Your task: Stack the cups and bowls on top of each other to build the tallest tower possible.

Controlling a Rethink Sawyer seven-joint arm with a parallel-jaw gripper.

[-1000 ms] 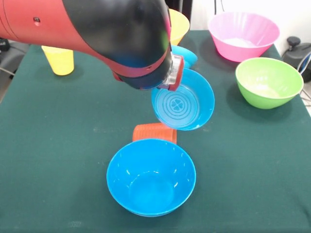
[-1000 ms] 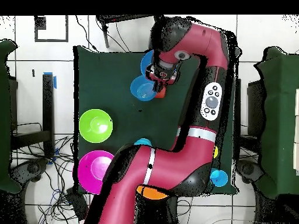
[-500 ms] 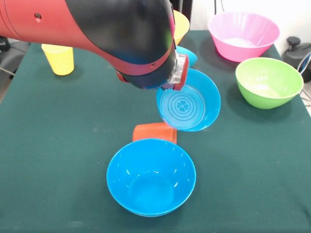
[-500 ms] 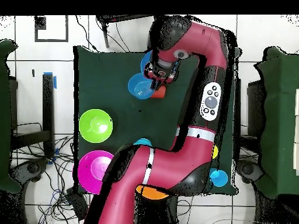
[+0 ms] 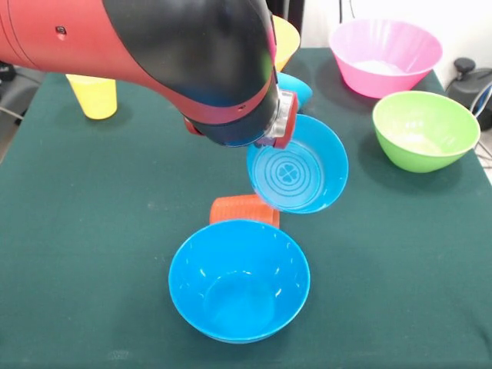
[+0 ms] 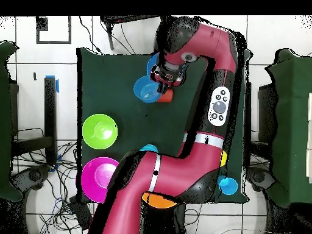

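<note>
My gripper point(image 5: 269, 138) is mostly hidden under the arm's wrist. It is shut on the rim of a small ridged blue bowl point(image 5: 297, 165), held tilted in the air, opening toward the camera. Below it, a medium blue bowl point(image 5: 239, 280) stands upright at the table's near edge. An orange-red ribbed cup point(image 5: 244, 209) lies on its side just behind that bowl. In the overhead view the held bowl point(image 6: 146, 90) hangs beside the gripper point(image 6: 161, 84). No stacked tower shows.
A green bowl point(image 5: 424, 127) and a pink bowl point(image 5: 384, 55) stand at the right. A yellow cup point(image 5: 94, 94) stands at the far left. A yellow-orange bowl point(image 5: 282, 38) and another small blue bowl point(image 5: 296, 86) peek out behind the arm. A sky blue cup point(image 6: 228, 184) shows overhead.
The arm carried the ridged blue bowl a little to the right in the front view, then nearly stopped. The bowl stays tilted in the grip. Nothing else moved.
</note>
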